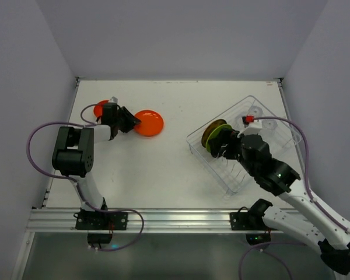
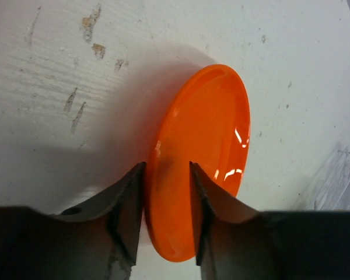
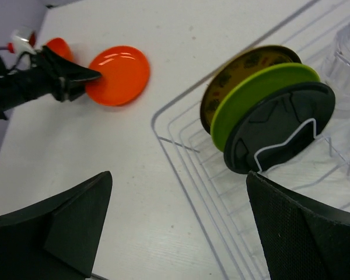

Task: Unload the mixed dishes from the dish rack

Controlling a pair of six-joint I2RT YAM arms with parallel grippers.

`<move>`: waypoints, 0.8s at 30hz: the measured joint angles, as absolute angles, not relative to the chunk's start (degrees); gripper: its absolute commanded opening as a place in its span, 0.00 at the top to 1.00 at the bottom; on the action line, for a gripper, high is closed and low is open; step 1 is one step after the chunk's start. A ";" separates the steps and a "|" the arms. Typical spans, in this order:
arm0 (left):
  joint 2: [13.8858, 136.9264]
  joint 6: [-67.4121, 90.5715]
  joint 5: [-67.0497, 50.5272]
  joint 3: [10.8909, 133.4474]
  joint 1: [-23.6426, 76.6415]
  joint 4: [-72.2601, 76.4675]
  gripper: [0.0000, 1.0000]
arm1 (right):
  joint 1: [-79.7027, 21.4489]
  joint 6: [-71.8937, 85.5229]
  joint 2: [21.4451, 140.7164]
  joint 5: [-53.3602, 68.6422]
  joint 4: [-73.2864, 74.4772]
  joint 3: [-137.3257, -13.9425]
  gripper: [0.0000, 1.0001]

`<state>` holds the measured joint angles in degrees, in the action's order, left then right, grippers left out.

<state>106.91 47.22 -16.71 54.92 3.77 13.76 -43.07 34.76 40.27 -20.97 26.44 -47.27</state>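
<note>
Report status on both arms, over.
Left gripper astride orange plate on table, grip unclear. Right gripper open, facing three plates upright in dish rack. Nothing between.

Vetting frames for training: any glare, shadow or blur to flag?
Left wrist: white glare streaks on the orange plate, heavy shadow on the table to its left. Right wrist: the right gripper is dark and soft up close, plates in the rack sharp. Top: even, flat light.
</note>
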 measured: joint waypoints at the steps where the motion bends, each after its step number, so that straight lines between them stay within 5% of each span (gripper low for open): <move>1: 106.76 47.03 -15.79 54.61 3.84 13.63 0.40 | -42.48 35.44 42.44 -21.65 27.35 -47.66 0.01; 4: 105.19 46.54 -13.61 52.80 3.88 13.02 0.13 | -40.84 38.00 47.42 -22.92 29.10 -48.05 0.01; 9: 99.96 44.84 -10.31 52.12 4.27 8.38 0.00 | -38.87 42.41 49.74 -25.28 30.98 -48.42 0.01; 19: 75.16 40.71 1.83 53.04 13.65 -12.69 0.00 | -36.36 54.89 55.24 -34.17 31.29 -49.84 0.14; 24: 62.02 35.62 4.05 54.94 15.29 -22.81 0.00 | -35.68 60.36 60.12 -36.56 31.75 -51.18 0.30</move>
<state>62.02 35.62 4.05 54.94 15.29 -22.81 -35.68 60.36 60.12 -36.56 31.75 -51.18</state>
